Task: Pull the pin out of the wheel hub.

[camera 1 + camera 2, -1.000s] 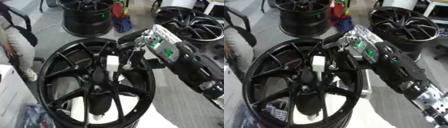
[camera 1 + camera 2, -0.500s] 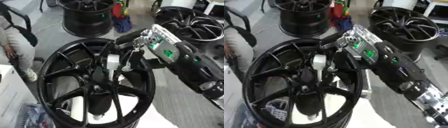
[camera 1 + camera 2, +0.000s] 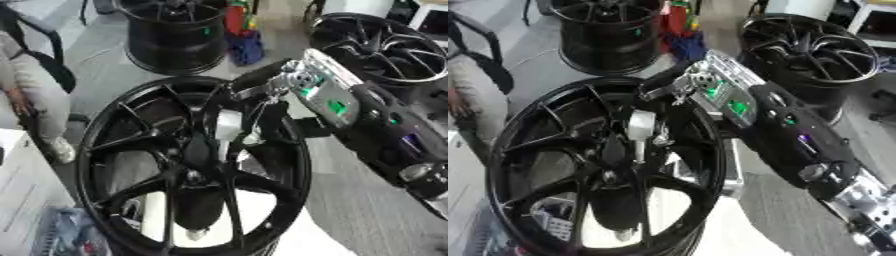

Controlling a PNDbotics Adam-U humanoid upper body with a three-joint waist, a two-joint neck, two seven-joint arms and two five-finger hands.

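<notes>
Pin (image 3: 640, 131): pale, with a thin stem running down toward the hub, sitting just above the centre of the black wheel (image 3: 105, 150), at about 1 o'clock from the hub hole. Reaching in from 2 o'clock, right hand (image 3: 262, 97) hovering over the upper spokes, dark fingers (image 3: 254, 125) curling down beside the pin's pale head. Looking like a pinch on that head, though the exact contact is hard to make out. Left hand not showing anywhere.

Probably sitting at the gripping or early pulling stage, pin apparently still lodged in the hub. Risks from here, judging by the layout: pulling at an angle instead of along the stem, jamming the pin in its bore or bending it; fingers slipping off the small head if catching only its edge; knuckles or wrist knocking the spokes on the way up, given the tight gap between them; wheel rocking or shifting if the pull drags sideways, with nothing visibly bracing the rim.
</notes>
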